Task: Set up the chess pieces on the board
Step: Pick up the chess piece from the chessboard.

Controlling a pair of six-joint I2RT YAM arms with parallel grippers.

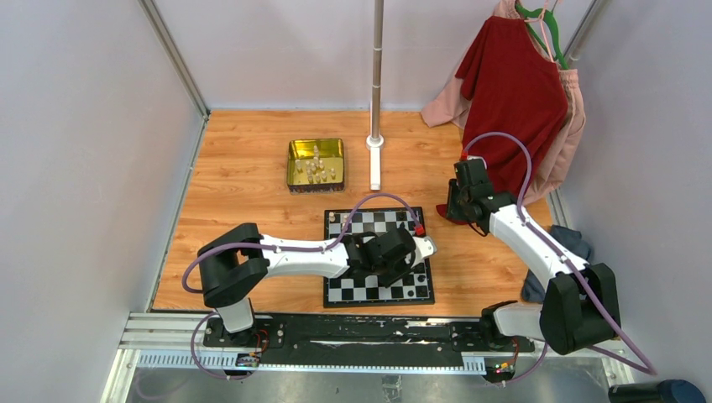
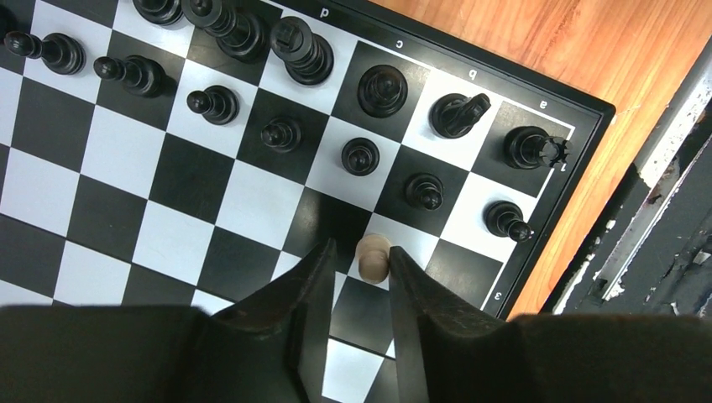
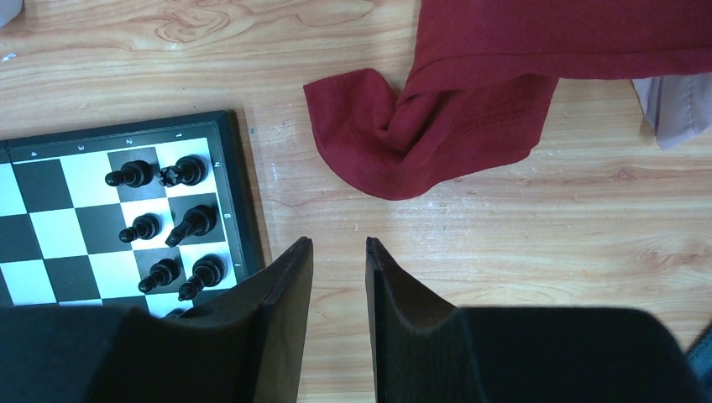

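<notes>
Left wrist: cream pawn straddled by left gripper near board corner; grasp cannot be told. Right gripper jaws parted, held beside board.

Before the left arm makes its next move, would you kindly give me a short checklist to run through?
1. Pale pawn sits between the left gripper fingers: ok.
2. Firm grip on the pawn: cannot tell; a gap shows on one side.
3. Nearest black pawn upright and apart from the fingers: ok.
4. Right gripper open, over bare table beside the board: ok.
5. All pale pieces on the board: not ok; several lie in the gold tin.
</notes>
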